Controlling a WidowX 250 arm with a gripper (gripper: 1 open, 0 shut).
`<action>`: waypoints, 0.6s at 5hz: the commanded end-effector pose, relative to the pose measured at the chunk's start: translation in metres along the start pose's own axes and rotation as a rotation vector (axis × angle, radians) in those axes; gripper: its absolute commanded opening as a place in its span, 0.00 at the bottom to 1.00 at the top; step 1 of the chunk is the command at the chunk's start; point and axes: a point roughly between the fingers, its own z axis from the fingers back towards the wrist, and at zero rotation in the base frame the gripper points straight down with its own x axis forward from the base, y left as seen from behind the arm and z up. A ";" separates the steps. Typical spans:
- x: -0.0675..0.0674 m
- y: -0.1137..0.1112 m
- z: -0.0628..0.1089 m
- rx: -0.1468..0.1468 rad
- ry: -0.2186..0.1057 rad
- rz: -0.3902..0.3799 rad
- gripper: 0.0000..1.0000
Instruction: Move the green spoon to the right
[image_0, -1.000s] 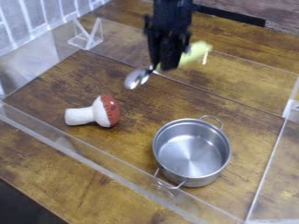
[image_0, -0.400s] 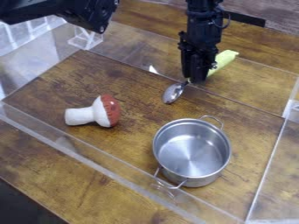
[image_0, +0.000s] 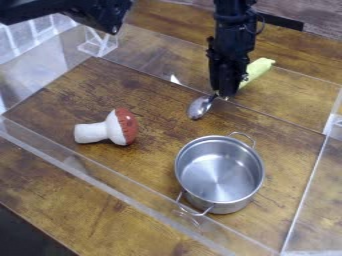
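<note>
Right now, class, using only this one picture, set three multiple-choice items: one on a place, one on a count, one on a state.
1. Where does the toy mushroom lie relative to the steel pot?
A. inside it
B. to its left on the table
C. behind the gripper

2. How many handles show on the pot?
A. none
B. one
C. two

3. What is the gripper doing?
A. closed on the green spoon
B. open above the mushroom
C. holding the pot's rim

Answers:
1 B: it lies on bare wood, apart from the pot.
2 C: one at the upper right rim, one at the lower left.
3 A: the fingers clamp the handle, bowl near the table.
</note>
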 end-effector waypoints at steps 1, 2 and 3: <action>0.003 -0.006 0.021 0.028 -0.035 -0.095 0.00; 0.001 0.000 0.021 0.030 -0.029 -0.134 0.00; 0.005 0.000 0.039 0.035 -0.024 -0.182 0.00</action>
